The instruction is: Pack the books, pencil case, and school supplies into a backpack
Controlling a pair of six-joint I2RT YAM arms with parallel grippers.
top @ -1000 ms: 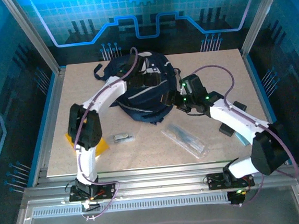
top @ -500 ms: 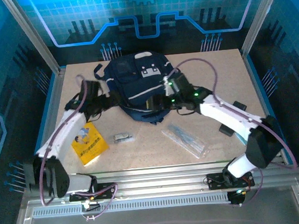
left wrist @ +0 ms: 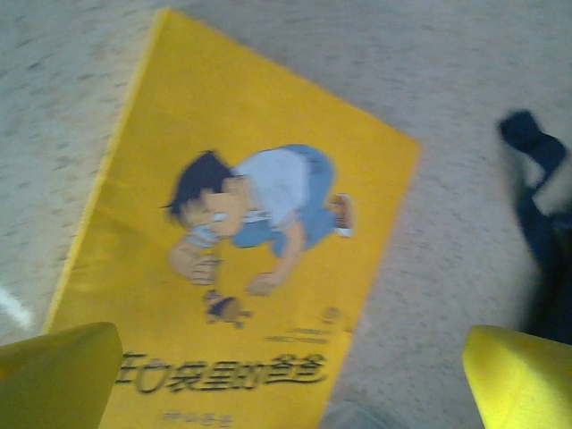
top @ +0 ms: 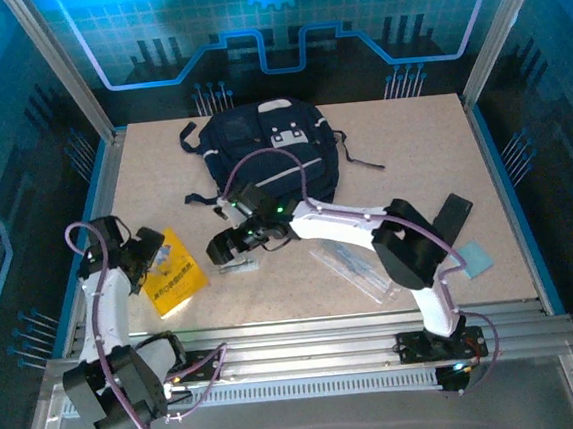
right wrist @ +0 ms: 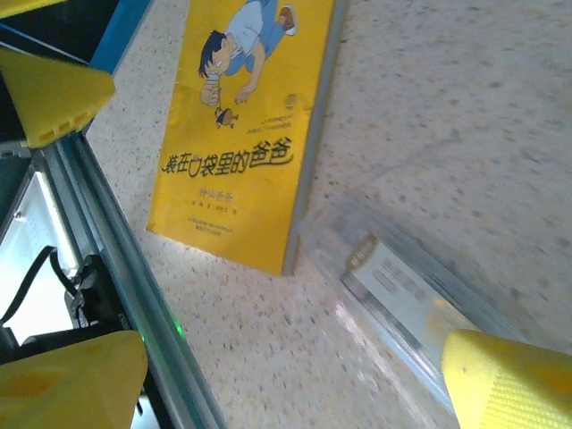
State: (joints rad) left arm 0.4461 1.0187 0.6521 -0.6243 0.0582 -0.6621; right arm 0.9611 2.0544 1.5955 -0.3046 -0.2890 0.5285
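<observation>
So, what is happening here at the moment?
Two robot arms are packing a backpack. The left fingers hover open over the yellow book; the right fingers stand open above the small pale oblong beside it. The pencil case lies on the table, and nothing is held.
</observation>
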